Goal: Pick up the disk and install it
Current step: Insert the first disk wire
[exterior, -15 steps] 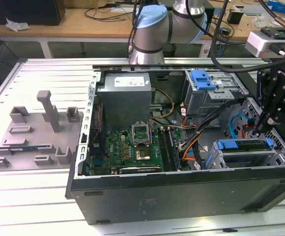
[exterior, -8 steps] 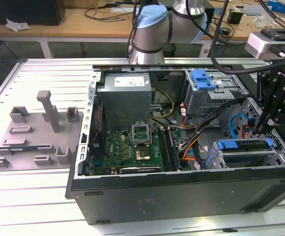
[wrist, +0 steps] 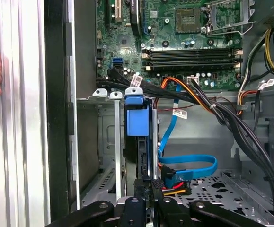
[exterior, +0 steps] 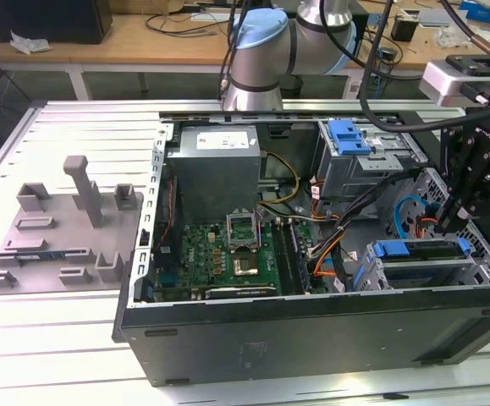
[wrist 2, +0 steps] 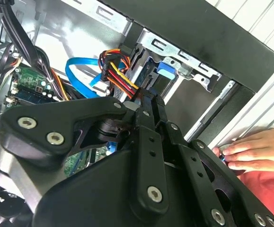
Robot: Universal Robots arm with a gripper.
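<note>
A slotted metal workbench (exterior: 75,127) carries an open computer case (exterior: 312,330) lying on its side. The disk (exterior: 422,249) sits edge-on in the drive cage (exterior: 414,277) at the exterior view's right, with its blue bracket (wrist: 137,118) towards the motherboard (wrist: 193,42). Crowding looks like the main risk. The power plug (wrist: 172,182) and blue data cable (wrist: 193,163) lie just beside the disk's other end and could snag, and a person's hand (wrist 2: 255,151) rests just outside the case wall. The gripper (wrist: 148,185) has its fingers nearly closed, most likely with the disk's edge between them. Its tips are at that cabled end of the disk, though I cannot confirm contact.
</note>
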